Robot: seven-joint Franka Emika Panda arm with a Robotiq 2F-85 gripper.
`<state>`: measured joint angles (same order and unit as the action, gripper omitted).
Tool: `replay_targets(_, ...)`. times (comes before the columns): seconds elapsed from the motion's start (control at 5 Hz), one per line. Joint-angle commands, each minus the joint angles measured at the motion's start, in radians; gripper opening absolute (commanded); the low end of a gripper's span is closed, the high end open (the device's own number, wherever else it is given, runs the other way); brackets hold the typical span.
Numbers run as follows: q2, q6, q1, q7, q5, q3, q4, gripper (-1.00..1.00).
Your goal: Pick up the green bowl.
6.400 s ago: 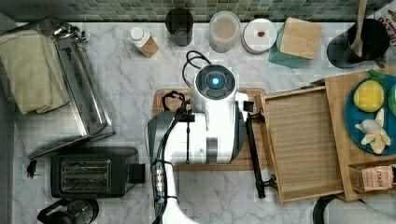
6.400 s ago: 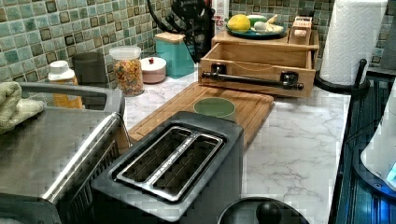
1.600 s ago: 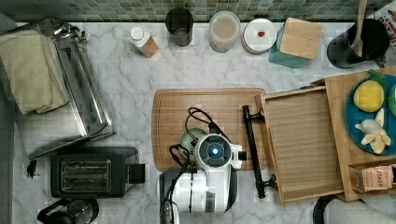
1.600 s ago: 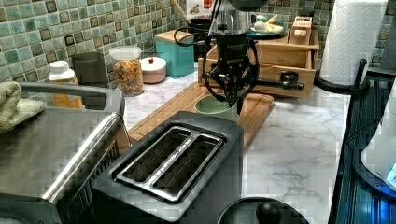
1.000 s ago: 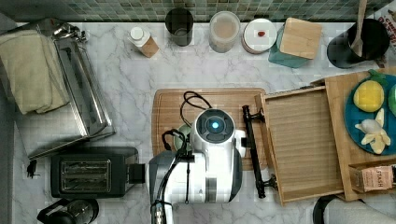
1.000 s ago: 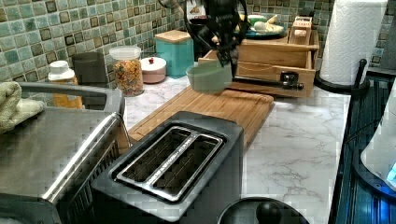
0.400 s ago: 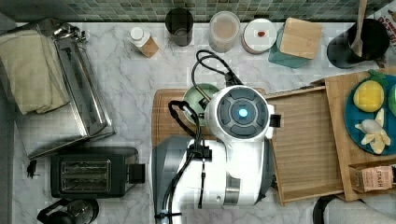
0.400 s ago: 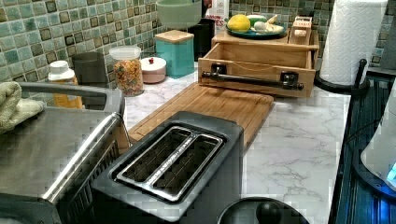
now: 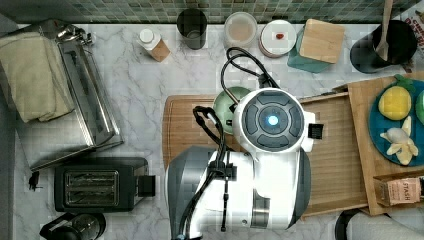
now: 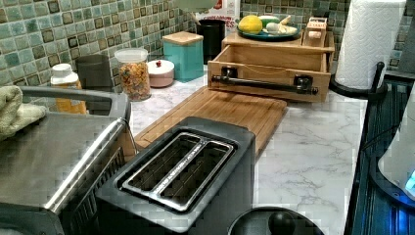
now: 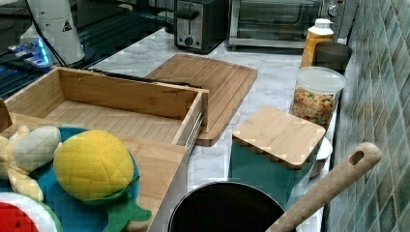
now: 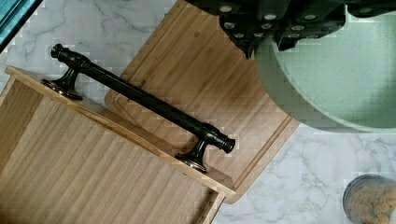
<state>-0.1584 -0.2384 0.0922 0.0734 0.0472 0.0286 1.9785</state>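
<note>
Round pale sage-green bowl point(image 12: 336, 79): faint speckle, lighter rim. Rectangular bamboo cutting board point(image 12: 205, 88): honey-brown, striped grain. Marble countertop point(image 9: 125, 105): white, grey-veined. Tiled backsplash point(image 10: 58, 34): green-teal mosaic. Round plate point(image 9: 376, 120): teal-blue.

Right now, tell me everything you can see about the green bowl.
The green bowl is small, round, pale sage green with fine speckles and a matte, ceramic-looking finish. It is lifted off the counter, held at its rim by the gripper, high above the wooden cutting board. In the top view its edge peeks out beside the arm's white wrist, over the board's far side. In the left view its underside shows at the picture's upper edge. It looks empty.
</note>
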Motion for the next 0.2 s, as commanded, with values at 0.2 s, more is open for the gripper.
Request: replay_targets(0.2, -0.032, 0.000, -0.016, 0.025, 0.002, 0.024, -0.080, -1.00)
